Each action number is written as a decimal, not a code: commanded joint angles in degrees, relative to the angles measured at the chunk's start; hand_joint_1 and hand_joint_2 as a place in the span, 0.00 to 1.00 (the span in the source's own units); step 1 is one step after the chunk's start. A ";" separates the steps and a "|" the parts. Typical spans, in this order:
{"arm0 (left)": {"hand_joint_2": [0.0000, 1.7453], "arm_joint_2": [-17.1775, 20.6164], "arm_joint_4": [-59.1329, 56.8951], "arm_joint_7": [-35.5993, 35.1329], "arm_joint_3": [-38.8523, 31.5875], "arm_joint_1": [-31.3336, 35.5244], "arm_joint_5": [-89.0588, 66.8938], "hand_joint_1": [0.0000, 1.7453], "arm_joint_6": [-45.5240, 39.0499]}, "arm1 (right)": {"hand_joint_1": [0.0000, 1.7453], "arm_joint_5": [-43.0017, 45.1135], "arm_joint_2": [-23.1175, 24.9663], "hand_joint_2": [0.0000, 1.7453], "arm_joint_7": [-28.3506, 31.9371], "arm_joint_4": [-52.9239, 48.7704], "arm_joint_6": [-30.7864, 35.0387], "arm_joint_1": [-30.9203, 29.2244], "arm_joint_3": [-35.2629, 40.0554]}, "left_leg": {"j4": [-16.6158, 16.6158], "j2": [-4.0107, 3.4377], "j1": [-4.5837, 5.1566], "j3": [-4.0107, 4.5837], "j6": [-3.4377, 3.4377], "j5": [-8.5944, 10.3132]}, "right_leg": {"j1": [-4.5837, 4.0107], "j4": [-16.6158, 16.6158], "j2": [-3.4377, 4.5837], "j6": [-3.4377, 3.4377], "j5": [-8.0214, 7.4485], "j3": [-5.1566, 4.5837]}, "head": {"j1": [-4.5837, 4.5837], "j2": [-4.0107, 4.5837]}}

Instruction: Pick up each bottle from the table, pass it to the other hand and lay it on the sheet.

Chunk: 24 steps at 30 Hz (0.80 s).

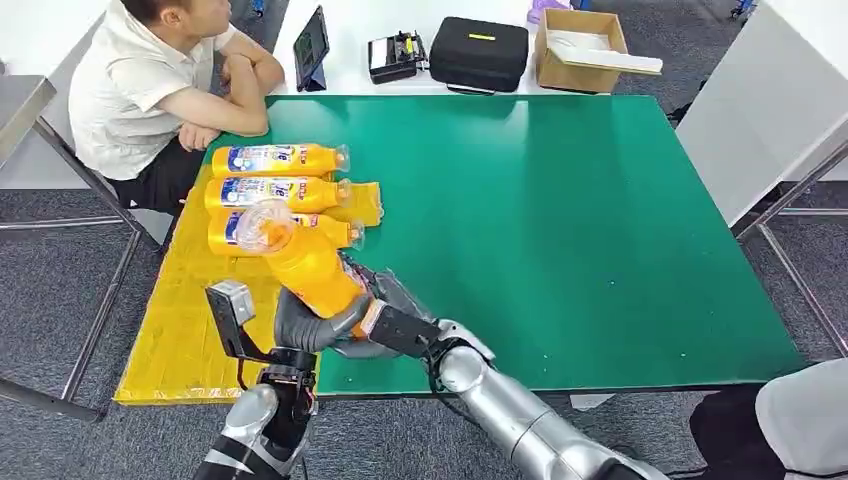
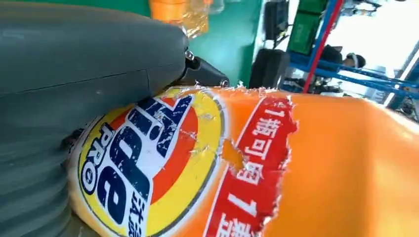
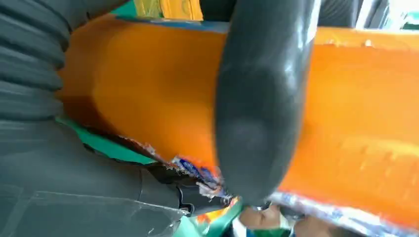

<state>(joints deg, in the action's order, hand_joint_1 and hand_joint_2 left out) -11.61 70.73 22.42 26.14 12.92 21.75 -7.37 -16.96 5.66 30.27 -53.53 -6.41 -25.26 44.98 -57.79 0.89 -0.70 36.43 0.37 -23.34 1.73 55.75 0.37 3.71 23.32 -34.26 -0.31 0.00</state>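
An orange bottle [image 1: 300, 262] with a clear cap hangs tilted over the near edge of the green table [image 1: 560, 230], beside the yellow sheet [image 1: 185, 340]. Both hands are on its lower body: my left hand [image 1: 305, 330] grips from below, and my right hand [image 1: 385, 305] holds from the right. The left wrist view has the bottle's torn label [image 2: 148, 168] under my grey left hand [image 2: 74, 74]. In the right wrist view my left hand's thumb [image 3: 262, 98] wraps across the orange body [image 3: 148, 89]. Three more bottles [image 1: 275, 158] [image 1: 270, 192] [image 1: 330, 230] lie side by side on the sheet; the held bottle partly hides the nearest.
A person [image 1: 150, 90] sits at the table's far left corner, arms resting by the sheet. On the white table behind stand a tablet [image 1: 311, 47], a black case [image 1: 478, 52] and a cardboard box [image 1: 580, 48]. Another person's knee [image 1: 800, 420] is at bottom right.
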 commanded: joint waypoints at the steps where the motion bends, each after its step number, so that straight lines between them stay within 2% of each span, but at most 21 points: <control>1: 1.00 0.28 1.86 -0.05 -4.26 1.24 0.42 1.00 -4.43 | 0.00 -4.57 -0.16 1.00 -0.17 -1.05 8.70 5.28 1.80 | 0.03 0.05 -0.07 -0.18 -0.01 -0.06 | -0.10 -0.07 -0.13 -0.17 0.08 0.23 | 0.00 0.00; 2: 1.00 -0.06 2.13 -0.55 -5.33 0.77 0.91 1.00 -6.77 | 0.00 -7.82 -0.03 1.00 -0.08 -2.06 13.57 6.23 1.75 | 0.04 0.05 -0.04 -0.12 0.00 -0.03 | -0.06 -0.06 -0.12 -0.13 0.05 0.15 | 0.00 0.00; 4: 1.00 0.44 2.39 -0.56 -5.41 0.61 0.97 1.00 -6.74 | 0.00 -8.24 0.28 1.00 -0.19 -2.36 14.13 6.83 2.14 | 0.02 0.03 -0.07 -0.18 -0.01 -0.08 | -0.11 -0.06 -0.12 -0.18 0.09 0.21 | 0.00 0.00; 9: 1.00 0.84 -0.85 -2.63 -10.26 1.29 5.35 1.00 -15.42 | 0.00 -16.72 1.48 1.00 -0.86 -5.23 27.90 9.86 3.17 | 0.01 -0.08 -0.03 -0.13 -0.02 -0.09 | -0.07 -0.01 0.00 -0.18 0.07 0.13 | 0.00 0.00; 11: 1.00 1.97 -3.95 0.19 -10.94 2.71 3.30 1.00 -19.39 | 0.00 -19.36 1.34 1.00 -2.31 -5.93 33.47 10.36 3.92 | 0.01 -0.08 -0.05 -0.24 -0.03 -0.13 | -0.10 -0.03 -0.01 -0.24 0.11 0.26 | 0.00 0.00; 16: 1.00 3.00 -4.46 3.91 -11.18 3.27 -3.38 1.00 -24.15 | 0.00 -20.80 0.29 1.00 -3.61 -7.55 35.91 10.98 3.75 | 0.02 -0.03 -0.06 -0.35 -0.01 -0.16 | -0.12 -0.04 -0.10 -0.29 0.17 0.37 | 0.00 0.00; 18: 1.00 5.07 -5.73 5.47 -9.06 4.29 -19.48 1.00 -31.60 | 0.00 -19.54 0.31 1.00 -3.15 -9.04 35.01 11.82 2.21 | 0.03 -0.04 -0.04 -0.19 0.01 -0.09 | -0.07 -0.05 -0.04 -0.20 0.09 0.21 | 0.00 0.00; 19: 1.00 4.91 -5.67 5.37 -9.84 4.21 -20.03 1.00 -31.04 | 0.00 -19.53 0.30 1.00 -3.15 -9.27 34.74 11.88 2.05 | 0.06 -0.03 -0.01 -0.09 0.00 -0.04 | -0.03 -0.04 -0.04 -0.15 0.05 0.09 | 0.00 0.00; 20: 1.00 4.86 -8.31 3.76 -12.20 4.68 -34.00 0.94 -32.63 | 0.00 -19.38 0.47 1.00 -2.35 -9.70 34.76 12.03 1.50 | 0.02 -0.04 -0.05 -0.27 0.00 -0.13 | -0.09 -0.03 -0.08 -0.25 0.14 0.30 | 0.00 0.00; 24: 1.00 6.35 -14.16 -3.67 -16.04 6.08 -66.66 1.00 -32.63 | 0.00 -18.72 1.20 1.00 -1.04 -10.07 33.04 11.74 -0.15 | 0.08 -0.08 -0.04 -0.28 -0.01 -0.09 | -0.08 -0.07 -0.01 -0.24 0.08 0.28 | 0.02 0.00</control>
<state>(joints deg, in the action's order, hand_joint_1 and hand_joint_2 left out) -8.83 69.18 25.69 15.83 14.38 -10.91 -39.34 -36.46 7.78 27.76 -61.94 28.39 -12.84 46.45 -57.78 0.92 -0.71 36.50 0.36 -23.35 1.72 55.76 0.35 3.69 23.34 -34.31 -0.28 0.00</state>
